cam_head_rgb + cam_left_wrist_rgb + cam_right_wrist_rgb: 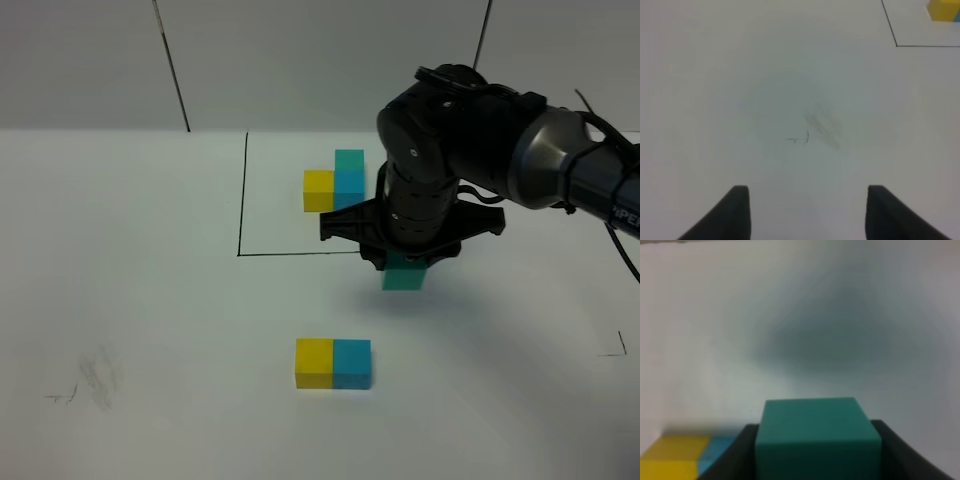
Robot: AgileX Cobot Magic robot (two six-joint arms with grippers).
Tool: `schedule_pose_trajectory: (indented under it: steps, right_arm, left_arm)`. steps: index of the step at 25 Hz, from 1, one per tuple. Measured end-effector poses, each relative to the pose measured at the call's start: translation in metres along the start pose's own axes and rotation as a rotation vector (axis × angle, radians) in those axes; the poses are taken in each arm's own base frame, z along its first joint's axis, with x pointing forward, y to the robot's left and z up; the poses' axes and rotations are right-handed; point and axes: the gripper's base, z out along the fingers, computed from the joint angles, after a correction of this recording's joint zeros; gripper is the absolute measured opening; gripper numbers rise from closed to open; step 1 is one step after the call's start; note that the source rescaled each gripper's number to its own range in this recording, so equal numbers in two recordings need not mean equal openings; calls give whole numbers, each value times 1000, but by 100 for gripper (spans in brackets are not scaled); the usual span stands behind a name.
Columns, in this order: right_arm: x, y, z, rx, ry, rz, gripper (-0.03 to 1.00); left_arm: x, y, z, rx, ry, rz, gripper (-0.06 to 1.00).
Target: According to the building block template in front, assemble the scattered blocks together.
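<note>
The template (337, 181) stands inside the black-line rectangle at the back: yellow cube joined to blue, teal-green behind the blue. A loose yellow cube (314, 362) and blue cube (352, 363) sit joined side by side at the front centre. My right gripper (405, 268) is shut on the teal-green cube (404, 274), held above the table behind and right of the pair. In the right wrist view the teal-green cube (816, 435) fills the jaws, with the yellow cube (672, 457) and blue cube (715, 452) at the frame's corner. My left gripper (807, 210) is open and empty over bare table.
The black rectangle's line (242, 190) runs left of the template; its corner (896, 45) and the template's yellow cube (942, 10) show in the left wrist view. Faint pen marks and smudges (90, 385) lie at the front left, a small corner mark (618, 348) at the right.
</note>
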Motion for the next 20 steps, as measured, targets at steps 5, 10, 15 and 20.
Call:
schedule_pose_trajectory:
  steps: [5,10,15,20]
  right_arm:
    - [6,23,-6,-35,-31,28,1]
    - [10,29,1,-30,-28,99,1]
    - [11,31,19,1,-8,98,1]
    - [13,34,36,22,0,80,1]
  left_arm:
    - [0,0,0,0,0,0,16]
    - [0,0,0,0,0,0,16]
    - [0,0,0,0,0,0,16]
    - [0,0,0,0,0,0,16]
